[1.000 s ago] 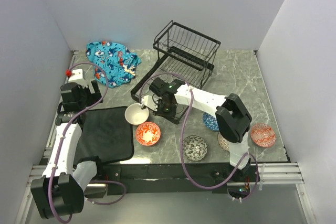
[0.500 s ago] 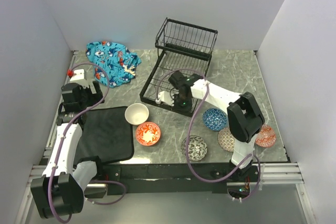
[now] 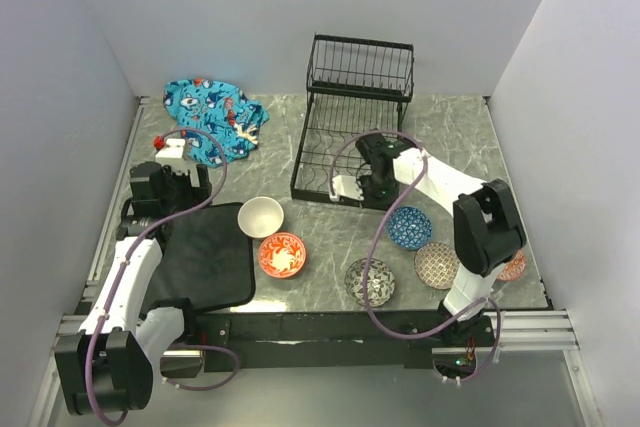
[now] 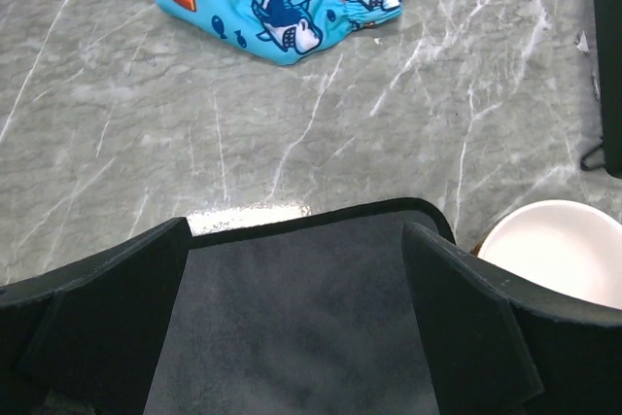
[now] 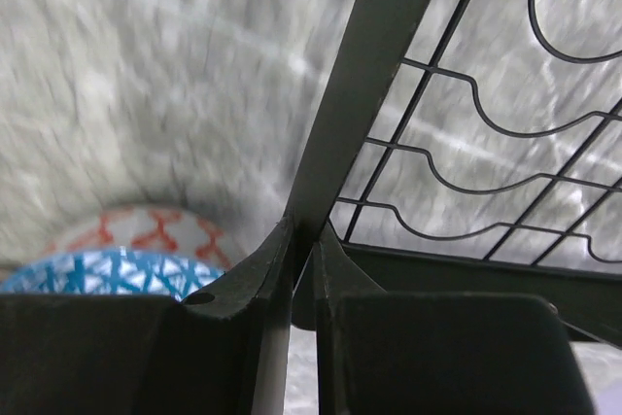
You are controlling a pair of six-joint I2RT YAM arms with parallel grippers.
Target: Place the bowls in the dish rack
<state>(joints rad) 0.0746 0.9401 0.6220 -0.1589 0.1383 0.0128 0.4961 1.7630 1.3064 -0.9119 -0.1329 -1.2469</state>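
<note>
Right gripper [image 5: 301, 235] jaws are pinched on a near frame bar of the dish rack [image 3: 360, 67]. Left gripper [image 4: 296, 240] jaws stand wide and empty above the black mat [image 3: 205, 257].

The rack stands empty toward the table's far edge. All bowls lie nearer the front edge: cream-white bowl [image 3: 260, 216], floral bowl [image 3: 282, 254], black-and-white bowl [image 3: 370, 281], blue bowl [image 3: 409, 227], dotted bowl [image 3: 437, 265], red-patterned bowl at the right edge.

Risks:
- The thin bar may slip from the pinch and jolt the rack.
- Further dragging may sweep the rack's near right corner into the blue bowl just beside it.

Against the earlier frame, the rack has swung from skewed to square with the far edge, and the right arm has followed and uncovered the blue bowl
</note>
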